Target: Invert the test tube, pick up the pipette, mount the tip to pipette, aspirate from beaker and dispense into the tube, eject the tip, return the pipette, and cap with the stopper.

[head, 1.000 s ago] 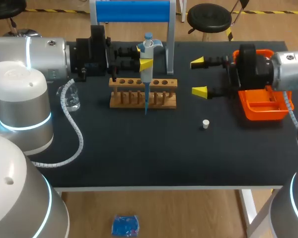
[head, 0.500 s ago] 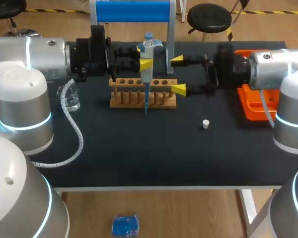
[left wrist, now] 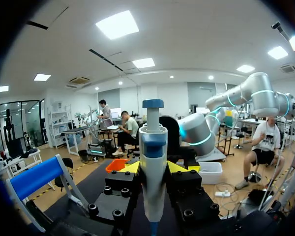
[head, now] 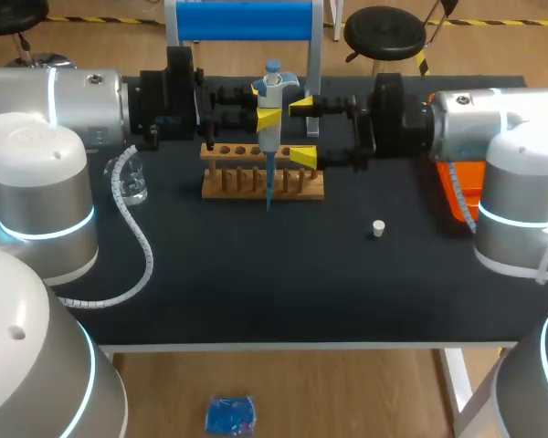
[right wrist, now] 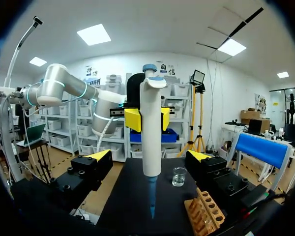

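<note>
Clamping the pipette (head: 270,128) upright, the left tool (head: 263,108) is holding it above the counter (head: 256,274) with its blue tip (head: 268,193) by the rack (head: 228,182). The right tool (head: 302,130), spread apart, is hovering just beside the pipette, and the stopper (head: 378,228) is lying on the counter.

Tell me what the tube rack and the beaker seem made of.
Tube rack: likely unpainted wood, tan and matte, with drilled holes. Beaker: clear glass or plastic; the dark table shows through, but which is unclear.

Held pipette (head: 268,128) (rack (head: 256,182) near) is what right tool reaches for.
</note>
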`<action>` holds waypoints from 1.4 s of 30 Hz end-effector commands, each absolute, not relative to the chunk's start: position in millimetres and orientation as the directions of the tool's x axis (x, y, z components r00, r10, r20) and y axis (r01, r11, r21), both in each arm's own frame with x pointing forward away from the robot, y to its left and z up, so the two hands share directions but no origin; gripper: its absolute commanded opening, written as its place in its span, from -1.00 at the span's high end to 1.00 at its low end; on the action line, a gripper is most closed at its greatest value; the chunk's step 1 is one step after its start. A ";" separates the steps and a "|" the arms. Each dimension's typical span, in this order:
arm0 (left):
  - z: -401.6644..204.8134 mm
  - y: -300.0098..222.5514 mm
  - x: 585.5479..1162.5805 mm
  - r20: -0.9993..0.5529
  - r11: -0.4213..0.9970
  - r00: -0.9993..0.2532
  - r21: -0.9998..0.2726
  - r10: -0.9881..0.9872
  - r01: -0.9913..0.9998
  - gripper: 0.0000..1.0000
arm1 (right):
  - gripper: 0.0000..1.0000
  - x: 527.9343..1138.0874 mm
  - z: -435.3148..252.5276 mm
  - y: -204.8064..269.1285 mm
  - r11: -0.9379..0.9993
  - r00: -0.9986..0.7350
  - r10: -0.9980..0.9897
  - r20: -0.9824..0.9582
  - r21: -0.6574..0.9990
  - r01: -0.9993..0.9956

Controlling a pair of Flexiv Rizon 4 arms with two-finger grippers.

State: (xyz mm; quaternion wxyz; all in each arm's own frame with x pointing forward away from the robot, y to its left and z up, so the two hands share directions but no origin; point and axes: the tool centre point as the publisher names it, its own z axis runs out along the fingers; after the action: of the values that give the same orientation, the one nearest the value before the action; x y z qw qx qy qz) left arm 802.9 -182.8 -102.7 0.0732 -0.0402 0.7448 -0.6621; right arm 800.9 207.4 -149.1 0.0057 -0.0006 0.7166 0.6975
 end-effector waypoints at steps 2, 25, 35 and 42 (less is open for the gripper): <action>-103.1 -184.0 802.5 -0.057 0.117 -0.985 -0.992 -0.161 0.039 1.00 | -1.00 807.2 -148.8 220.9 0.017 -1.000 0.004 -0.003 1.000 -0.003; -103.1 -184.0 802.5 -0.057 0.117 -0.985 -0.992 -0.161 0.039 1.00 | -1.00 820.6 -139.4 248.8 -0.009 -1.000 0.001 0.009 1.000 0.009; -103.1 -184.0 802.5 -0.057 0.117 -0.985 -0.992 -0.161 0.039 1.00 | 0.18 819.3 -138.6 251.6 -0.002 -1.000 -0.004 0.007 1.000 0.007; -103.1 -184.0 802.5 -0.057 0.117 -0.985 -0.992 -0.161 0.039 1.00 | 0.80 817.6 -138.1 251.9 0.001 -1.000 -0.008 0.003 1.000 0.003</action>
State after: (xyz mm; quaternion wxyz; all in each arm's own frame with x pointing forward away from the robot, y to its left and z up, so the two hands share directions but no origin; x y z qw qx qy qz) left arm 807.3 -181.1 -102.4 0.0757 -0.0419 0.7446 -0.6619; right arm 813.4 253.3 -138.2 -0.0057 -0.0032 0.7080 0.7062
